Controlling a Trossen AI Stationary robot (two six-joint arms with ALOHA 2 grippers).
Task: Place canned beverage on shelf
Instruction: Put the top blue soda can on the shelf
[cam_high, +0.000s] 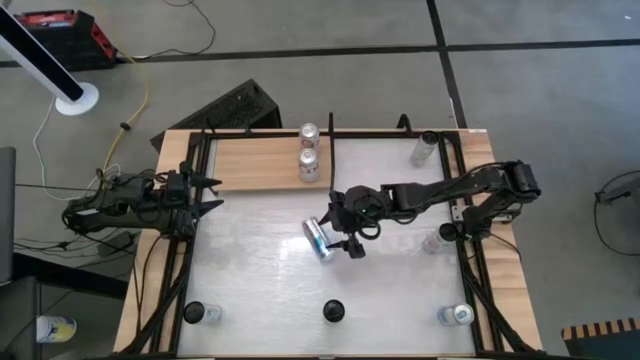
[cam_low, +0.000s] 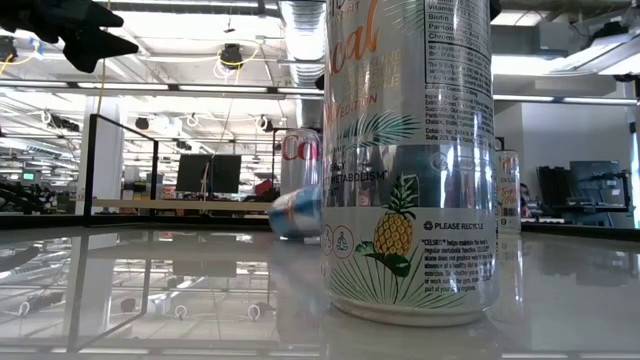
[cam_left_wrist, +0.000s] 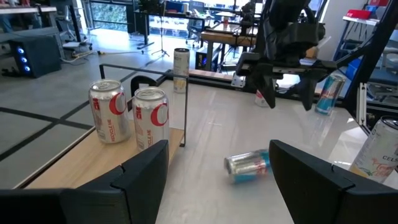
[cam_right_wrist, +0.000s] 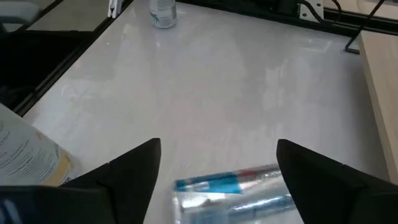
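Where the right gripper (cam_high: 338, 232) hangs over the middle of the white table (cam_high: 400, 290), one silver-and-blue can (cam_high: 318, 239) lies on its side just beside its fingers, and nothing is clamped. The wrist camera on that arm shows the two dark fingers spread wide, with the fallen can (cam_right_wrist: 239, 190) on the table between them and apart from both.

The shelf (cam_high: 258, 164), a light wood panel in black rails, sits at about eleven o'clock on the tabletop. Two red-and-white cans stand on it at its right end, one (cam_high: 309, 134) behind the other (cam_high: 309, 164), both upright and close together. From the left arm's camera the same pair (cam_left_wrist: 130, 116) stands side by side on the wood.

Counting the rest from above: one can upright at one o'clock (cam_high: 423, 148), one at three o'clock (cam_high: 432, 240) near the right arm's base, one at five o'clock (cam_high: 456, 315), one dark-topped can at six o'clock (cam_high: 333, 311), and one at seven o'clock (cam_high: 194, 313). That makes eight cans on the table in all, seven standing and one lying down.

The left gripper (cam_high: 212, 195) waits at nine o'clock, just off the shelf's left end, its fingers parted and empty.

The table-level camera is mostly filled by a pineapple-printed can (cam_low: 408, 160).
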